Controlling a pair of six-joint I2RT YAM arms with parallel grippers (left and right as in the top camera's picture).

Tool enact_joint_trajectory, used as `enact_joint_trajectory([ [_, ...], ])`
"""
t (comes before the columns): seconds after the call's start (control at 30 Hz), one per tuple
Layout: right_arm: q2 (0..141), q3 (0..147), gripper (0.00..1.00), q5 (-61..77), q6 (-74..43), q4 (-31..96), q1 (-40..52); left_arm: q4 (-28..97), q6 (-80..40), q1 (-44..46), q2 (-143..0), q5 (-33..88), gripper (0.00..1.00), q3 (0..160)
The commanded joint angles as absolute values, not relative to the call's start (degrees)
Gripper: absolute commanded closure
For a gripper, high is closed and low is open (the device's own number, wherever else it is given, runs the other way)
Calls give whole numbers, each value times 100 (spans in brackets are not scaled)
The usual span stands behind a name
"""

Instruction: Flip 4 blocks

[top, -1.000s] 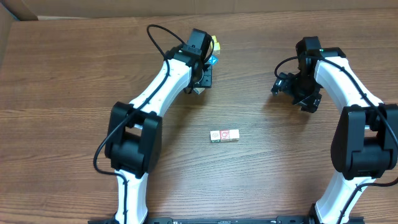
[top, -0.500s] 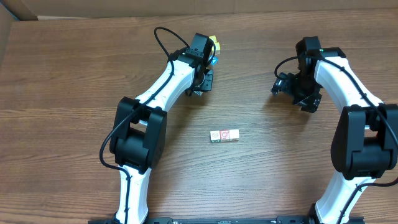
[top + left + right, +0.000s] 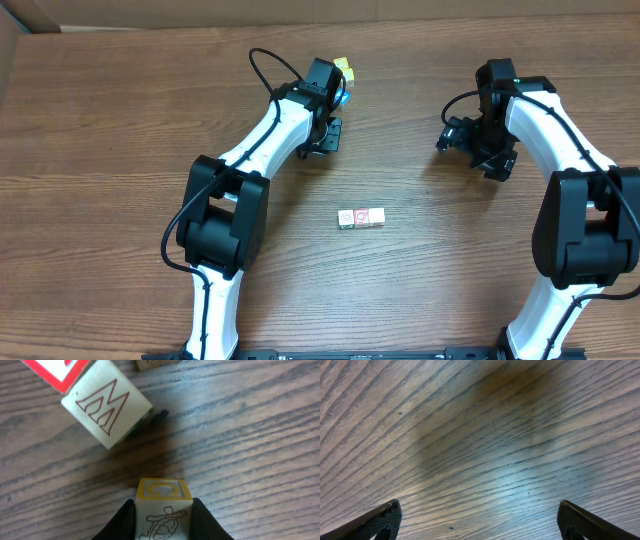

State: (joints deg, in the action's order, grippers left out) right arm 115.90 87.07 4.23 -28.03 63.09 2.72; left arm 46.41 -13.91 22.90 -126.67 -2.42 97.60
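letter M | on pale block (image 3: pixel 106 407) | turtle block (image 3: pixel 163 512) top letter: unclear

Left arm stretches far forward, its end effector (image 3: pixel 163 506) pinching a block (image 3: pixel 161 491); right end effector (image 3: pixel 479 508) points downward, jaws wide apart.

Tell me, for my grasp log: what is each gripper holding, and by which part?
Left gripper pinches the turtle block by its opposite sides; right gripper holds nothing.
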Motion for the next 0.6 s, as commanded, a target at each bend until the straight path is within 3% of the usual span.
enact_joint_trajectory([
  [0.0, 11585, 8809, 0, 392, -2759, 6302, 246, 4880, -1326, 2329, -12575, -294, 82, 10012],
  [0.23, 11585, 8812, 0, 392, -2759, 6302, 244, 6372, -1339, 2329, -11994, 620, 82, 10492],
  [0.57, 11585, 8809, 0, 392, -2759, 6305, 244, 8176, -1826, 2320, -11395, 532, 77, 10490],
])
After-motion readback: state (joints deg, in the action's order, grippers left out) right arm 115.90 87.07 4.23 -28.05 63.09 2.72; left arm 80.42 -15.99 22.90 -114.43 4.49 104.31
